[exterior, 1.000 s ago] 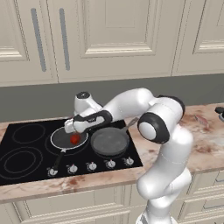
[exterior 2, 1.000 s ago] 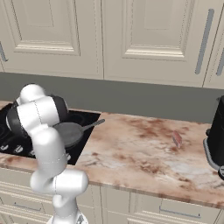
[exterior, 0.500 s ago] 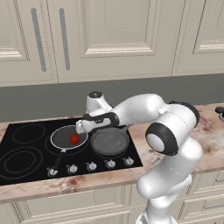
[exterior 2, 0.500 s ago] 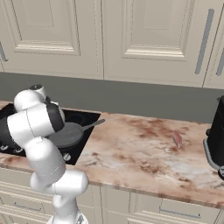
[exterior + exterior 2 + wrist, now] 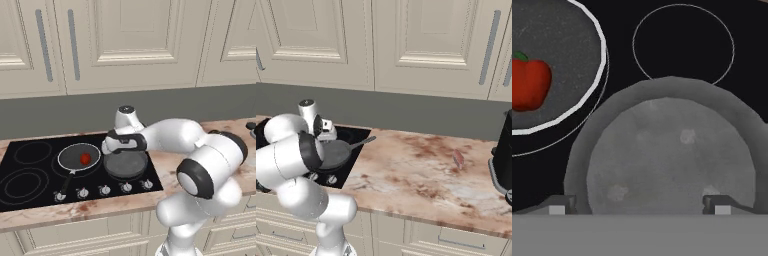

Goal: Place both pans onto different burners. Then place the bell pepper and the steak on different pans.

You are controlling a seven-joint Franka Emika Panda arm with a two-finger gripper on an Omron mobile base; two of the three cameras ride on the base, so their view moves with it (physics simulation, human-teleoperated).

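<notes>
The shallow dark pan (image 5: 70, 159) with its pale rim sits on a burner of the black cooktop (image 5: 30, 167). The red bell pepper (image 5: 85, 158) lies inside it, and both show at the upper left of the hand view, pan (image 5: 572, 60) and bell pepper (image 5: 529, 85). The deeper grey pan (image 5: 125, 164) rests to its right near the cooktop's right edge. My gripper (image 5: 122, 151) hangs open just above the grey pan (image 5: 672, 150), nothing between its fingers (image 5: 639, 204). The steak (image 5: 458, 158) lies on the marble counter far to the right.
A bare burner ring (image 5: 683, 45) lies behind the grey pan, and two more rings (image 5: 32, 152) are at the cooktop's left. Silver knobs (image 5: 105, 189) line its front edge. The grey pan's handle (image 5: 363, 142) points right over the counter. A dark appliance (image 5: 503, 160) stands at the far right.
My arm has swung right, from above the dark pan to above the grey pan. The bell pepper stays in the dark pan. The gripper has remained open.
</notes>
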